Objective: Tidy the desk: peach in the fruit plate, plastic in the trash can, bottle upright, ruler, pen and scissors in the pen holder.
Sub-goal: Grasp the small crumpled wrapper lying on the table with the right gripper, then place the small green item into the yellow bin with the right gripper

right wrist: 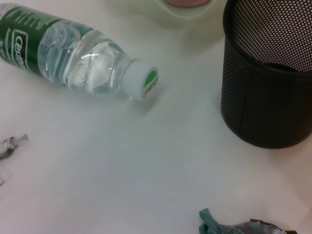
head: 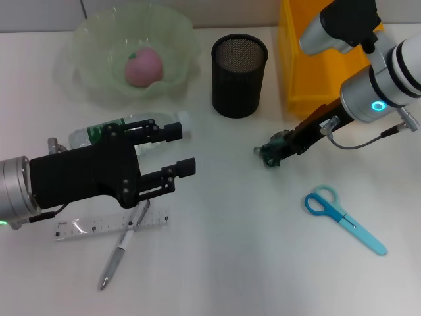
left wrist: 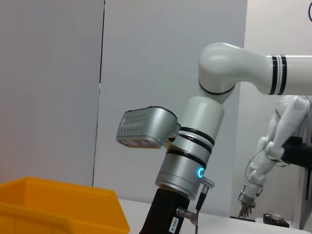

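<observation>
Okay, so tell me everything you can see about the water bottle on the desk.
The bottle is clear plastic with a dark green label and a white cap bearing a small green mark. It holds clear water and lies on its side on the white desk, cap toward the pen holder, just in front of the fruit plate. In the head view the left gripper hovers over it, jaws open, hiding much of its body. Nothing touches it.

I see even, bright overhead light; soft shadows under the pen holder (head: 239, 76); the bottle (right wrist: 73, 53) glints, slightly blurred close up.
</observation>
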You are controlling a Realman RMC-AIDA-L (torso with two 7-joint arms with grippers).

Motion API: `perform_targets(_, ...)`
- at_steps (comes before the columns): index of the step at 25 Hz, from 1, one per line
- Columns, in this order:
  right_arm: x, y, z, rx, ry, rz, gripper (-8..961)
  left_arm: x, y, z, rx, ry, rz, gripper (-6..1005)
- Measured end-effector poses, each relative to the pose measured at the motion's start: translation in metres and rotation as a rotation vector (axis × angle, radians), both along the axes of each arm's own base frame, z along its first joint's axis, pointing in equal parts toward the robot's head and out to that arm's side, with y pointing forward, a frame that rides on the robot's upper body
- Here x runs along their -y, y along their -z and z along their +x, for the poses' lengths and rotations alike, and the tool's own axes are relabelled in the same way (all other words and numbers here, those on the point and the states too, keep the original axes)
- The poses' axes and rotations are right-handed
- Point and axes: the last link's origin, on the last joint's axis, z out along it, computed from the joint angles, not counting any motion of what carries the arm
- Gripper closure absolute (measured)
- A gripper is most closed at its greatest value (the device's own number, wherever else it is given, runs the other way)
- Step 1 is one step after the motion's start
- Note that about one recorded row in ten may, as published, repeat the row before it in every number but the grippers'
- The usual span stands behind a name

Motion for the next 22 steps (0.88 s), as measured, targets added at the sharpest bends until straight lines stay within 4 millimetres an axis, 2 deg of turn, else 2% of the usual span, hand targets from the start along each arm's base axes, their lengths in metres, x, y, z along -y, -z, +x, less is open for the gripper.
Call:
perform_targets(3, -0.0008, 0.0005, -0.0005, 0.001, -0.003, 0.003, 385, 0.0002, 0.0002, -0.0003, 0.0, -0.001, 0.0, 422)
perform_targets(8, -0.0017, 0.0005, 0.0, 0.002, -0.008, 0.01, 631, 0.0016, 0.0012, -0.001, 0.001, 0.0, 0.003, 422)
perform_targets(15, -0.0008, 0.0043, 0.001, 0.02, -0.026, 0.008, 823, 0.0017, 0.0014, -0.001, 0.001, 0.0, 0.003, 422)
perform_targets(22, -0.0016, 0.0029, 0.0014, 0.018, -0.036, 0.023, 897, 0.0014, 0.0012, -0.0008, 0.001, 0.001, 0.004, 422)
